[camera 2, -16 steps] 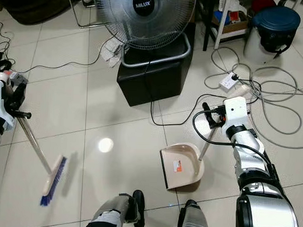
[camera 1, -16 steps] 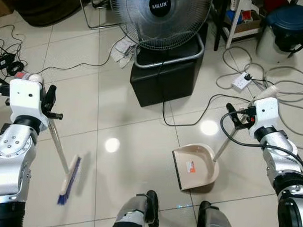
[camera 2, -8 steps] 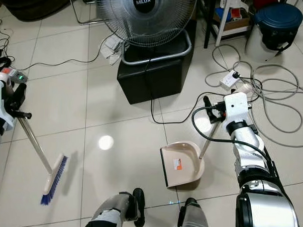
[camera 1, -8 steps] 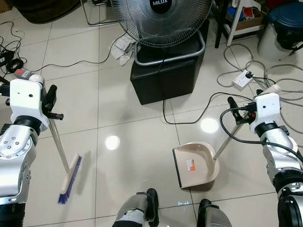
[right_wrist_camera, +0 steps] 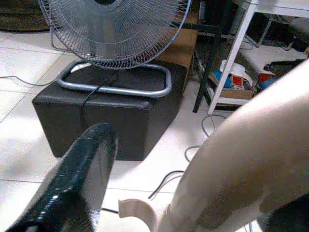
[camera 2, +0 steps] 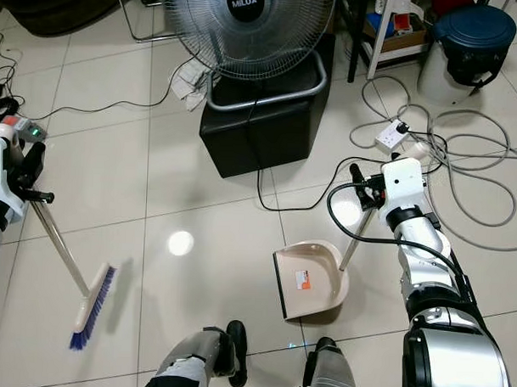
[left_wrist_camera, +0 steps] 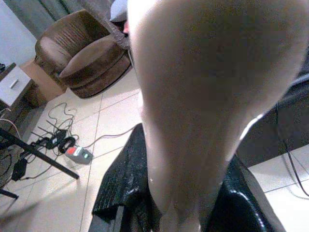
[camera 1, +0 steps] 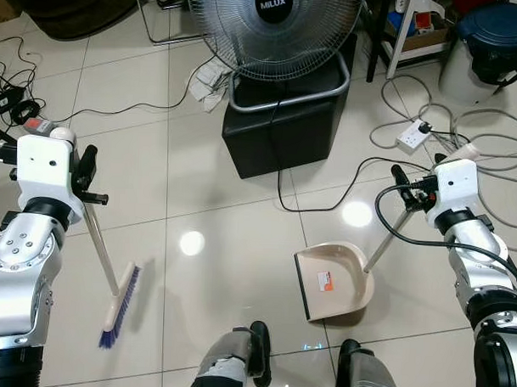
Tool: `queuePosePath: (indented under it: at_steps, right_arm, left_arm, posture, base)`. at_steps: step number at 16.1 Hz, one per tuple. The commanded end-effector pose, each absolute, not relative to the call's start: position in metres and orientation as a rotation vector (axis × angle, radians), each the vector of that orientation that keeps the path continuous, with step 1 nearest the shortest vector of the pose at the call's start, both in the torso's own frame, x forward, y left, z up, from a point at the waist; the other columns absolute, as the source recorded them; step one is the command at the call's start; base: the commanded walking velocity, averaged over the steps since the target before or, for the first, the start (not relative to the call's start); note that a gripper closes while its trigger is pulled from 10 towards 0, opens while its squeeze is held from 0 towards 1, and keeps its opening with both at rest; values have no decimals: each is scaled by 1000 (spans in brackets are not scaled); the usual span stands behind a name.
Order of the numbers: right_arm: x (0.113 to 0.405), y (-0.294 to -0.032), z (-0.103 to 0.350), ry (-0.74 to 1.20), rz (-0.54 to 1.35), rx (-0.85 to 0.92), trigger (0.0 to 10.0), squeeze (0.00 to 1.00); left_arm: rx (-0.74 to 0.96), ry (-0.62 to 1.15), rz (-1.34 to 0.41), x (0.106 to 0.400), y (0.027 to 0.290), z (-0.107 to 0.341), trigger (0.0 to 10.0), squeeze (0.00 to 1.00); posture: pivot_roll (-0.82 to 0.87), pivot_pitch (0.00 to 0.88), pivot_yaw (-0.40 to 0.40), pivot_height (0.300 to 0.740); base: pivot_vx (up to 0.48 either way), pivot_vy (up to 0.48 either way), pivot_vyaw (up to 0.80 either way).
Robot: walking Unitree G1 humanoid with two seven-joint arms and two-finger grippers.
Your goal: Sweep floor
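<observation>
Blue-bristled broom (camera 1: 119,307) with its metal pole slants down from your left gripper (camera 1: 82,183), jaws clamped on it; beige plastic dustpan (camera 1: 336,283) sits well to its right, handle between the open fingers of your right gripper (camera 1: 405,192).

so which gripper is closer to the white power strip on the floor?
Right. The right gripper, open around the dustpan handle, is just this side of the power strip. The left gripper, holding the broom, is well off to the left.

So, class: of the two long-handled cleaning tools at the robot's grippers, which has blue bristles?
The broom in the left gripper; the beige plastic dustpan has no bristles.
</observation>
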State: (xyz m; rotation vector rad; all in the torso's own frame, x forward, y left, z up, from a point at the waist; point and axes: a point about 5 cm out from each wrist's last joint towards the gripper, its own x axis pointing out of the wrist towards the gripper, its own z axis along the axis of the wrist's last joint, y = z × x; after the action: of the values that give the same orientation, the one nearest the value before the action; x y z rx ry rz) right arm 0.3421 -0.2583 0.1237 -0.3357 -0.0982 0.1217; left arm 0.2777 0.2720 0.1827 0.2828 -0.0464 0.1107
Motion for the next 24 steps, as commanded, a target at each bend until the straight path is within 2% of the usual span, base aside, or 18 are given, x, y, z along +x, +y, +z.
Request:
queuePosePath:
  at_steps: [1,19,24]
  right_arm:
    - [341,-255,120,-94,137,-327,0,0]
    - [339,-257,116,-83,132,-297,0,0]
    - [339,-263,123,-166,-58,-160,0,0]
  left_arm:
    - [309,-50,125,273,277,187,10000,0]
    - [308,-43,123,274,276,184,10000,0]
    - [259,-63,129,286,263,172,10000,0]
  posture:
    - [246,284,223,740]
    - [232,279,213,740]
    - [128,196,158,740]
  base:
    - [0,0,0]
    - [0,0,0]
    - [0,0,0]
